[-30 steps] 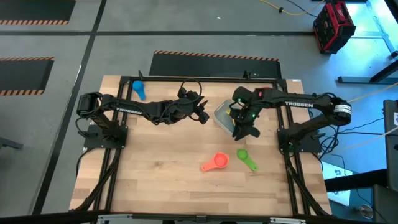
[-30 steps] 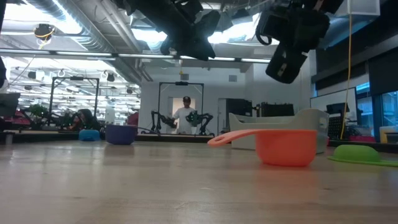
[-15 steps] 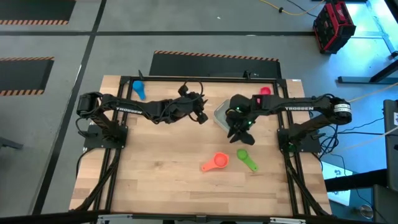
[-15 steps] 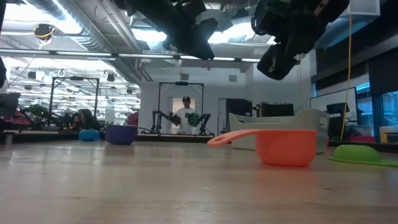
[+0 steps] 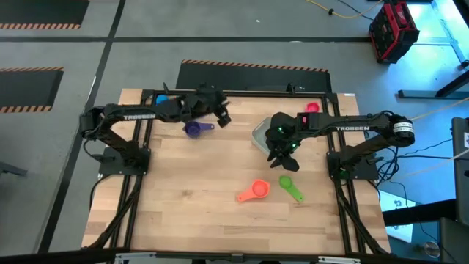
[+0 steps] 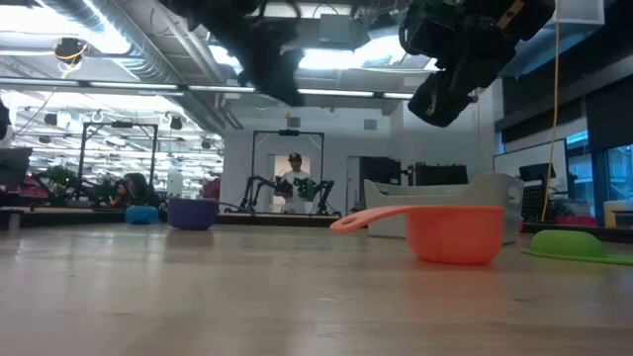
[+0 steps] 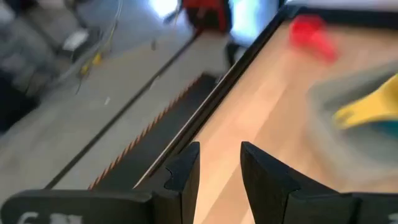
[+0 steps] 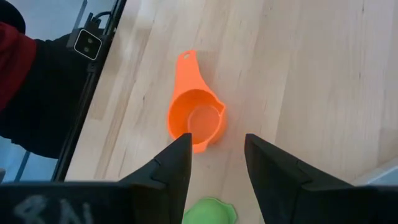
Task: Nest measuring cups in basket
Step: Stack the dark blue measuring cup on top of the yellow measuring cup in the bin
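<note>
The orange cup (image 5: pixel 255 191) (image 8: pixel 196 118) lies on its base and the green cup (image 5: pixel 290 188) upside down near the table's middle. My right gripper (image 5: pixel 284 160) (image 8: pixel 217 155) hangs open above them, beside the pale basket (image 5: pixel 260 132). In the blurred left wrist view a yellow handle (image 7: pixel 367 106) sticks out of the basket. The purple cup (image 5: pixel 194 130) stands on the far left part of the table and the blue cup (image 5: pixel 161 100) at the far edge. The red cup (image 5: pixel 312 108) lies far right. My left gripper (image 5: pixel 222 117) (image 7: pixel 219 165) is open, in the air near the purple cup.
The right arm reaches over part of the basket and hides its right half in the high view. Bare wood lies along the near side of the table (image 5: pixel 220 227). A person stands far off in the room (image 6: pixel 295 183).
My left arm has swung away from the basket toward the table's far left edge, and the purple cup now shows uncovered below it. My right gripper shifted a little toward the table's left and then kept still. No cup has moved.
</note>
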Controlling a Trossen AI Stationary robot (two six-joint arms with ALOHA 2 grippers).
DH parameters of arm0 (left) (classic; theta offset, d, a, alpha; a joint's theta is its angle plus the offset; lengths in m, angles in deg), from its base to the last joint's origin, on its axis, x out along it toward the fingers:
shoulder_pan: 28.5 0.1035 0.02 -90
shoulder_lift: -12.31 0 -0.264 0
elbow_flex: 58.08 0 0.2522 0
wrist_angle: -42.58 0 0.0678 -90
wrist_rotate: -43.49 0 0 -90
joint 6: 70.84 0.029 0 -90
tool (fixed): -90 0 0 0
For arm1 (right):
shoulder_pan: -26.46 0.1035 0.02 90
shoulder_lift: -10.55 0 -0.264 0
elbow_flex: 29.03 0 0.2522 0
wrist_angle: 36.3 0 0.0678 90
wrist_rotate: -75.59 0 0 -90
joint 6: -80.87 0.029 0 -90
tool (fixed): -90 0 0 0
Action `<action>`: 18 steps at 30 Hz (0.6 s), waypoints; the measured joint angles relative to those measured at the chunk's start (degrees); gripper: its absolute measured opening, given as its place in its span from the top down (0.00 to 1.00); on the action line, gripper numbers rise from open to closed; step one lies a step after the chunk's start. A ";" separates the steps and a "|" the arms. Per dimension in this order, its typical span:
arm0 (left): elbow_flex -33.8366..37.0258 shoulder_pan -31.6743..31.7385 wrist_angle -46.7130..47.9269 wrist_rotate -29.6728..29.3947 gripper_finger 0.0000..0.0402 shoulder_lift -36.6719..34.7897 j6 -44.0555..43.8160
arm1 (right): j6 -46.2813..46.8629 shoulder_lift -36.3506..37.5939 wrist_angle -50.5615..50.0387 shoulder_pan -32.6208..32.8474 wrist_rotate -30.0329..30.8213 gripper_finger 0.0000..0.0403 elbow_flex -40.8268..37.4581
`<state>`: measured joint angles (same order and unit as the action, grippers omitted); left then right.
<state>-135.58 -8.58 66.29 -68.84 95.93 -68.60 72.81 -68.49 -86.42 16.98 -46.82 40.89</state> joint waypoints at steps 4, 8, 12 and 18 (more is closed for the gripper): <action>0.01 5.54 9.51 0.92 0.73 -0.33 0.02 | -0.09 0.00 0.28 -0.01 -0.01 0.62 0.00; 0.02 11.46 18.82 1.44 0.73 -0.34 0.00 | -0.15 0.00 0.82 -0.01 -0.01 0.62 0.00; 0.02 16.43 26.47 7.20 0.73 -0.34 0.08 | -0.13 0.00 1.22 -0.01 -0.01 0.62 0.00; 0.04 22.91 32.51 17.88 0.73 -0.34 4.38 | -0.15 0.00 2.51 -0.01 -0.03 0.62 0.00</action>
<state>-135.54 14.33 98.80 -50.96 95.59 -64.21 72.66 -68.49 -83.91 16.97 -46.86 40.89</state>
